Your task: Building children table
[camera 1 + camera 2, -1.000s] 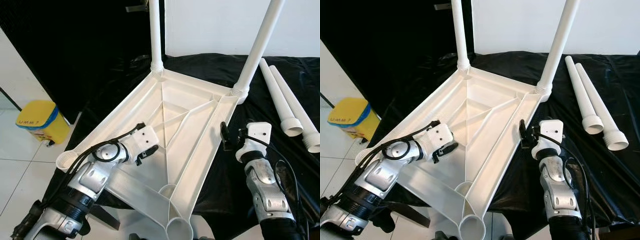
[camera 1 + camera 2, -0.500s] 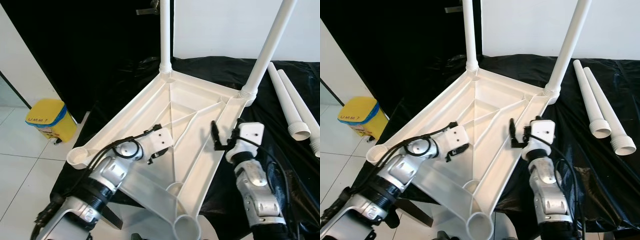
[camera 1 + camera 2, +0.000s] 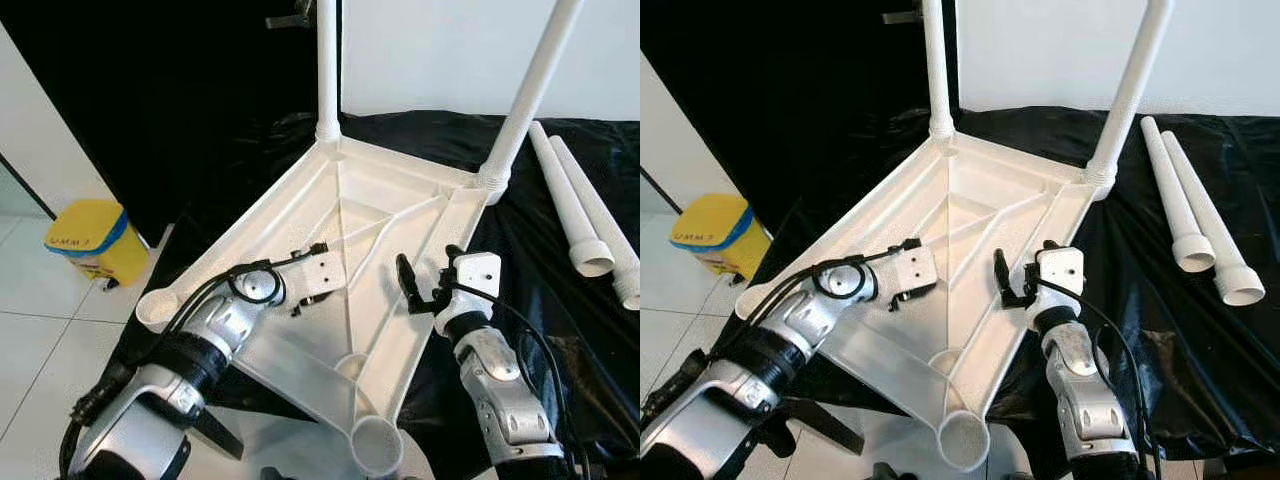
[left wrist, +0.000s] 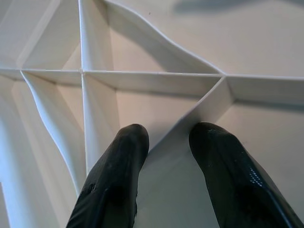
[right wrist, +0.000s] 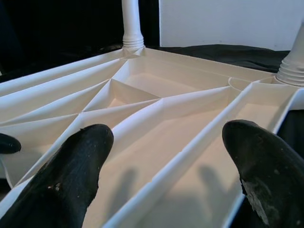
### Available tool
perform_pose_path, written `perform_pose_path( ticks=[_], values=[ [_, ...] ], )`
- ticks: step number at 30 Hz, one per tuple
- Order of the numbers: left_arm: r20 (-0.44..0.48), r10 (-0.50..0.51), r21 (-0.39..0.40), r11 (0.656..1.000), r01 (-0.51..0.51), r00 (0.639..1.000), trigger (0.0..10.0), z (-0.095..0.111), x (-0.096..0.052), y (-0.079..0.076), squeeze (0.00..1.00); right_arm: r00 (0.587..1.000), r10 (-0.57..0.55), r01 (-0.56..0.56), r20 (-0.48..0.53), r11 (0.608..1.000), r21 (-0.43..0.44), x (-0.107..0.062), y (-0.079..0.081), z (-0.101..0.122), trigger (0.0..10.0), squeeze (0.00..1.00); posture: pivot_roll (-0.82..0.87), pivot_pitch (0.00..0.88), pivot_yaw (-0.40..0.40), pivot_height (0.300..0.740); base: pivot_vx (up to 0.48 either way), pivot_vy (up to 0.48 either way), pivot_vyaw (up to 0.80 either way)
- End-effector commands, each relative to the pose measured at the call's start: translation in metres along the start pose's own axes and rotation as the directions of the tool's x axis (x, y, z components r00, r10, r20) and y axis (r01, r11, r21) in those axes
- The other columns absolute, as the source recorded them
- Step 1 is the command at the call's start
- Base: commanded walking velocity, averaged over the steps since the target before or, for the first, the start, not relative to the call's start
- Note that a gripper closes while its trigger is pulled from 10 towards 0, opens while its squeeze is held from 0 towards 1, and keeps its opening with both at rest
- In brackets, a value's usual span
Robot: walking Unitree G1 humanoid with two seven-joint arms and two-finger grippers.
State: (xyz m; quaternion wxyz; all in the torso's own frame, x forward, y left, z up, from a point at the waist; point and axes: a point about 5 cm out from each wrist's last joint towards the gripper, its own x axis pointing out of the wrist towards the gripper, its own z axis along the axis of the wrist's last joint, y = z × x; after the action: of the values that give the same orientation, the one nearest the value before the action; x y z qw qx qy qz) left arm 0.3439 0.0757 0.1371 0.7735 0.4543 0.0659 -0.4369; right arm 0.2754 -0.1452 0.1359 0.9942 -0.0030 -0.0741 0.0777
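Where black sheeting (image 3: 560,300) drapes, upturned white tabletop (image 3: 390,195)

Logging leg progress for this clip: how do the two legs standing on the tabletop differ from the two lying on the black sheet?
The fitted legs stand upright, seated in the far corner sockets of the upturned tabletop. The loose legs lie flat, side by side on the sheet to the robot's right, touching no socket. The loose ones show open flared ends; the fitted ones' ends sit in their sockets. All four are white plastic tubes.
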Motion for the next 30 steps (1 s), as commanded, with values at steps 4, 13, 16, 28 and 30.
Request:
perform_pose_path(
  ticks=[4,13,16,28,30],
  values=[
    [-0.03,0.1,0.09,0.991,-0.097,0.995,10.0,-0.006,0.001,0.011,0.0,1.0,0.016,-0.015,-0.016,1.0,0.011,-0.003,0.002,-0.002,10.0,0.0,-0.21,0.101,0.06,0.74,0.0,0.0,0.0],
    [0.009,0.072,0.216,0.974,-0.072,0.997,10.0,0.003,0.005,0.017,0.0,1.0,0.009,-0.009,-0.026,1.0,0.007,-0.009,0.001,-0.003,10.0,0.0,-0.22,0.108,0.069,0.74,0.0,0.0,0.0],
    [0.014,0.067,0.235,0.97,-0.068,0.998,10.0,0.005,0.007,0.02,0.0,1.0,0.004,-0.003,-0.027,1.0,0.007,-0.01,0.0,-0.003,10.0,0.0,-0.23,0.109,0.074,0.74,0.0,0.0,0.0],
    [-0.034,-0.009,0.237,0.971,0.016,0.999,10.0,0.0,0.009,0.035,0.22,0.999,-0.019,0.019,-0.028,1.0,0.0,-0.016,-0.003,-0.001,10.0,0.0,-0.27,0.124,0.103,0.74,0.0,0.0,0.0],
    [-0.027,-0.018,0.211,0.977,0.023,0.999,10.0,0.0,0.009,0.037,1.0,0.999,-0.021,0.021,-0.029,1.0,0.0,-0.017,-0.003,-0.001,10.0,0.0,-0.27,0.124,0.103,0.74,0.0,0.0,0.0]
  ],
)
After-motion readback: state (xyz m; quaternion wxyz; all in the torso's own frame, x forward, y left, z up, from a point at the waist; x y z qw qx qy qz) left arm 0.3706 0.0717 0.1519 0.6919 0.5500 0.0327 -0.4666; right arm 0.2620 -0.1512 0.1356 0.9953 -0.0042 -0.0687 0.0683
